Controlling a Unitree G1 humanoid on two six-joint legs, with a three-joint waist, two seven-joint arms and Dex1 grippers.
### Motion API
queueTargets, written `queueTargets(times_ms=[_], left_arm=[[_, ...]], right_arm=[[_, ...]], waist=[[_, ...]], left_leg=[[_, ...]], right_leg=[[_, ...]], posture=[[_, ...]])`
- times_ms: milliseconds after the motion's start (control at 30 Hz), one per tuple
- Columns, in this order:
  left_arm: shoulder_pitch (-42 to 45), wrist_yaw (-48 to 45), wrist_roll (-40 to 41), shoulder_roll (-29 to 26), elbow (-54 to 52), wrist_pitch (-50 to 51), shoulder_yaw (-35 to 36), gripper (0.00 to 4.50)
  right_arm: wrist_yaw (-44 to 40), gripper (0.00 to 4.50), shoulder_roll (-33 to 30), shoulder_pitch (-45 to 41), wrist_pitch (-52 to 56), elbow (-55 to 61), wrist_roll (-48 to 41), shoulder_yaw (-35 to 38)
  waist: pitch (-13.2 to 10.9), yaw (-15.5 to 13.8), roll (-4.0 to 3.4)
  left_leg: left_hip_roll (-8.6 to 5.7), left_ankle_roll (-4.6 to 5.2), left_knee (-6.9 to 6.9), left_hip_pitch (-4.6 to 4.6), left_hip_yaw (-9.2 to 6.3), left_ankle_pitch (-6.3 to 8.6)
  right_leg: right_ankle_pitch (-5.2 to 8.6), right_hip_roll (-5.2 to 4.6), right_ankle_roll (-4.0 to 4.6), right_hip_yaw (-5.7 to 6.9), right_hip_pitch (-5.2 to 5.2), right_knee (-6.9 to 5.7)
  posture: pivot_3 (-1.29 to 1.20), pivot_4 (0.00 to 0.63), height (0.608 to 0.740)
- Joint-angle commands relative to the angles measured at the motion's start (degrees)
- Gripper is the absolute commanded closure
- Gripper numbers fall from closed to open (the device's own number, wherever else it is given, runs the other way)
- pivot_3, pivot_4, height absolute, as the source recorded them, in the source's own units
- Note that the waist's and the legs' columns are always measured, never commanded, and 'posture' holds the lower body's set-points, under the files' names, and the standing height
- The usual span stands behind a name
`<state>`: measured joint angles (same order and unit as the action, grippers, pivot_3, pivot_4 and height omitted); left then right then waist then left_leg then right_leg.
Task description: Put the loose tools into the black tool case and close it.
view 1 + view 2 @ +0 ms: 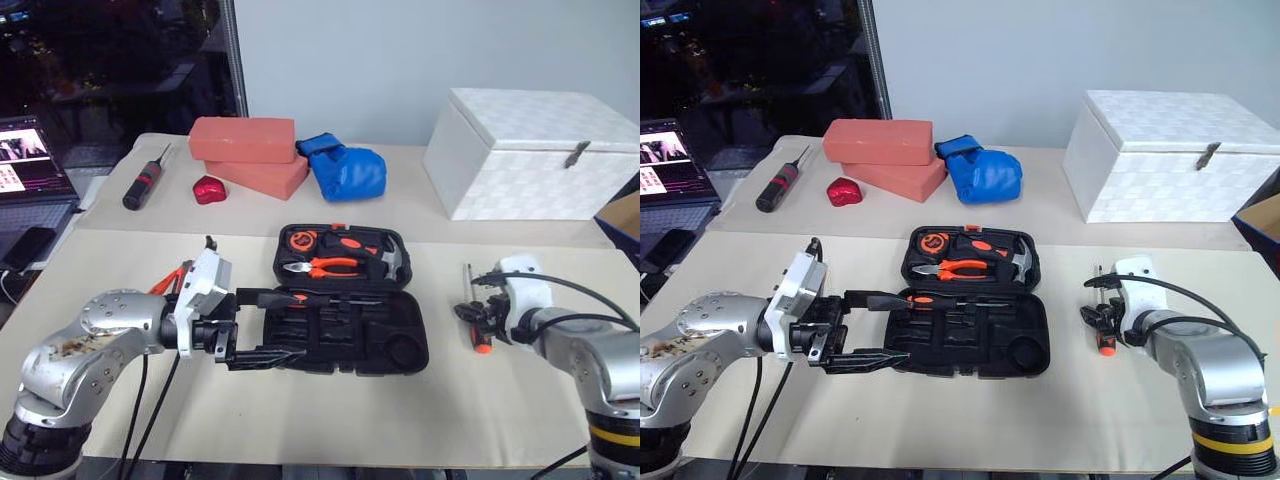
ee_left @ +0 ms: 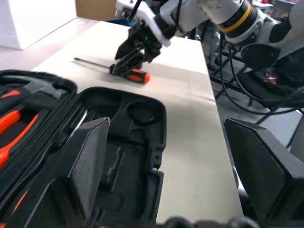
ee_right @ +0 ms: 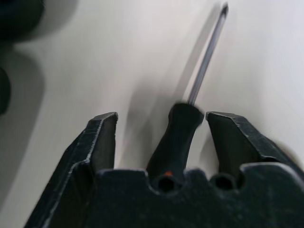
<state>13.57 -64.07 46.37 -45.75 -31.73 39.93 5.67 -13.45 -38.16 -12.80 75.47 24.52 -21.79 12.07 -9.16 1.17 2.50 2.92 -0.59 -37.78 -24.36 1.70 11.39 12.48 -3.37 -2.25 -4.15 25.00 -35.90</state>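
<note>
Screwdriver (image 3: 183,137) lies on the table to the right of the open black case (image 1: 350,335), between the spread fingers of the right gripper (image 1: 478,322), ready to be pinched, while the left gripper (image 1: 868,330) waits spread wide at the case's left edge.

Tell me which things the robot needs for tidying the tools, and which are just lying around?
Needed:
case, open
screwdriver on the table, between the open right hand's fingers
screwdriver in the case

Lying around:
white box
two red blocks
blue glove
black-and-red screwdriver
small red thing
laptop
</note>
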Motion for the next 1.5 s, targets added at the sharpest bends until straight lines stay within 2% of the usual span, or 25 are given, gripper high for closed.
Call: queueTargets(times_ms=[33, 67, 100, 133, 200, 233, 300, 433, 500, 567, 700, 800, 867, 1067, 1367, 1433, 1467, 1500], left_arm=[[0.7, -0.8, 0.3, 0.0, -0.2, -1.9, -0.4, 0.39], [0.7, -0.8, 0.1, 0.1, -0.1, -2.1, -0.5, 0.39], [0.6, -0.9, -0.1, 0.2, 0.2, -2.4, -0.5, 0.39], [0.6, -1.0, -0.3, 0.2, 0.5, -2.7, -0.5, 0.39], [0.2, -0.8, -0.4, 0.2, 0.8, -3.0, -0.3, 0.39], [0.0, -0.7, -0.4, 0.2, 0.9, -3.1, -0.2, 0.39], [-1.0, -0.6, -0.8, 0.2, 1.3, -4.0, 0.2, 0.39], [-3.6, 1.7, -1.3, 2.0, 1.9, -6.1, 2.6, 0.39], [-6.7, 0.7, -2.7, 1.4, 2.1, -8.4, 3.9, 0.39], [-9.4, -2.0, -1.9, -0.3, 2.6, -8.5, 5.3, 0.39], [-12.8, -4.2, -2.9, -1.9, 5.6, -10.2, 7.5, 0.39], [-13.9, -4.6, -2.9, -2.6, 5.9, -10.5, 8.6, 0.39], [-14.6, -4.6, -2.5, -2.8, 5.5, -10.3, 9.6, 0.39], [-17.1, -3.8, -2.5, -2.6, 3.9, -10.5, 10.9, 0.39], [-17.7, -3.4, -3.2, -2.5, 3.7, -11.2, 10.4, 0.39], [-17.4, -3.4, -3.3, -2.5, 3.9, -11.2, 10.0, 0.39], [-17.3, -3.5, -3.3, -2.5, 4.0, -11.2, 9.9, 0.39], [-17.3, -3.5, -3.4, -2.5, 4.2, -11.2, 9.9, 0.39]], right_arm=[[1.0, 1.01, 1.4, 0.6, -2.1, -2.4, 1.9, 0.8], [0.8, 1.51, 1.7, 0.7, -2.4, -2.7, 1.9, 0.9], [0.7, 1.67, 1.7, 0.8, -3.0, -3.0, 2.2, 1.0], [0.5, 2.12, 1.4, 1.0, -3.4, -3.1, 2.3, 1.1], [-0.2, 2.69, 0.9, 1.5, -3.9, -2.7, 2.2, 1.6], [-0.5, 3.18, 0.6, 1.8, -4.2, -2.5, 2.0, 1.8], [-2.0, 3.59, -0.7, 2.6, -6.4, -1.2, 1.9, 2.3], [-7.8, 3.60, -3.1, 0.9, -12.8, 3.6, -1.2, 4.2], [-15.3, 3.61, -6.6, -2.2, -18.7, 6.7, -2.8, 0.6], [-24.2, 3.61, -10.0, -6.6, -22.1, 8.6, -5.0, -5.6], [-37.5, 3.61, -12.3, -16.9, -38.1, 0.0, 5.5, -24.7], [-43.8, 3.61, -13.3, -20.4, -48.5, -7.4, 12.8, -32.7], [-47.2, 3.61, -13.1, -22.0, -51.2, -10.3, 14.5, -35.0], [-50.4, 3.61, -10.4, -23.5, -54.2, -15.5, 19.1, -38.3], [-53.0, 3.61, -6.9, -22.9, -49.8, -16.7, 20.3, -38.6], [-53.0, 2.65, -6.2, -22.6, -49.5, -17.1, 20.2, -38.4], [-53.4, 2.49, -6.1, -22.4, -49.2, -17.0, 20.0, -38.2], [-53.6, 2.12, -6.2, -22.0, -49.0, -16.3, 19.4, -37.5]], waist=[[0.0, 0.0, 0.00], [0.0, 0.0, 0.00], [0.0, 0.1, 0.00], [0.0, 0.0, 0.00], [0.0, 0.0, 0.00], [0.0, 0.0, 0.00], [0.0, -0.1, 0.00], [0.0, -0.1, -0.06], [-0.1, 0.4, -0.16], [-0.2, 1.6, -0.26], [-0.2, 2.1, -0.20], [-0.3, 1.2, -0.10], [-0.3, 0.7, -0.14], [-0.4, 0.7, -0.14], [-0.4, 0.6, -0.16], [-0.4, 0.6, -0.16], [-0.4, 0.6, -0.16], [-0.4, 0.6, -0.16]], left_leg=[[0.00, 0.00, 0.00, 0.01, 0.00, 0.00], [0.00, 0.00, -0.02, 0.02, 0.00, 0.00], [0.00, 0.00, -0.02, 0.04, 0.00, 0.00], [0.00, 0.00, -0.02, 0.09, 0.00, 0.00], [0.00, 0.00, -0.02, 0.09, 0.00, 0.00], [0.00, 0.00, -0.02, 0.09, 0.00, 0.00], [0.00, 0.00, -0.02, 0.09, 0.00, 0.00], [-0.01, 0.01, -0.02, 0.04, 0.00, 0.00], [0.00, 0.00, -0.02, 0.04, 0.01, 0.00], [0.02, 0.00, -0.01, 0.08, 0.01, 0.00], [0.15, 0.00, 0.03, 0.34, -0.10, 0.00], [0.10, 0.00, 0.04, 0.35, -0.11, 0.00], [0.00, -0.01, -0.02, 0.10, -0.04, 0.00], [0.01, 0.03, 0.00, -0.20, 0.06, 0.04], [0.05, 0.01, -0.02, 0.11, -0.01, 0.02], [0.05, 0.00, -0.02, 0.14, -0.01, 0.02], [0.05, 0.00, -0.02, 0.15, -0.01, 0.02], [0.06, 0.00, -0.01, 0.15, 0.00, 0.02]], right_leg=[[0.00, 0.00, 0.00, 0.00, -0.01, 0.00], [0.00, 0.00, 0.01, 0.00, -0.03, 0.00], [0.00, 0.00, 0.01, 0.00, -0.03, 0.00], [0.00, 0.01, 0.01, 0.00, -0.09, 0.00], [0.00, 0.00, 0.01, 0.00, -0.10, 0.00], [0.00, 0.00, 0.01, 0.00, -0.11, 0.00], [0.00, 0.00, 0.02, 0.00, -0.11, 0.01], [0.01, -0.01, -0.01, -0.01, -0.08, 0.04], [0.01, -0.01, -0.02, -0.01, -0.06, 0.01], [0.00, 0.00, -0.01, -0.02, -0.03, -0.04], [0.01, 0.15, 0.18, 0.07, -0.11, -0.14], [0.04, 0.08, 0.23, 0.11, -0.13, -0.12], [0.06, -0.08, 0.18, 0.11, 0.00, -0.04], [-0.19, -0.09, -0.18, 0.07, 0.20, -0.01], [0.15, -0.04, 0.12, 0.14, 0.02, -0.21], [0.14, -0.04, 0.13, 0.14, 0.00, -0.22], [0.14, -0.03, 0.14, 0.14, 0.00, -0.23], [0.14, -0.03, 0.14, 0.14, 0.01, -0.24]], posture=[[0.00, 0.150, 0.740], [0.00, 0.150, 0.740], [0.00, 0.150, 0.740], [0.00, 0.150, 0.740], [0.00, 0.150, 0.740], [0.00, 0.150, 0.740], [0.00, 0.150, 0.740], [0.00, 0.150, 0.740], [0.00, 0.150, 0.740], [0.00, 0.150, 0.740], [0.00, 0.150, 0.740], [0.00, 0.150, 0.740], [0.00, 0.150, 0.740], [0.00, 0.150, 0.740], [0.00, 0.150, 0.740], [0.00, 0.150, 0.740], [0.00, 0.150, 0.740], [0.00, 0.150, 0.740]])
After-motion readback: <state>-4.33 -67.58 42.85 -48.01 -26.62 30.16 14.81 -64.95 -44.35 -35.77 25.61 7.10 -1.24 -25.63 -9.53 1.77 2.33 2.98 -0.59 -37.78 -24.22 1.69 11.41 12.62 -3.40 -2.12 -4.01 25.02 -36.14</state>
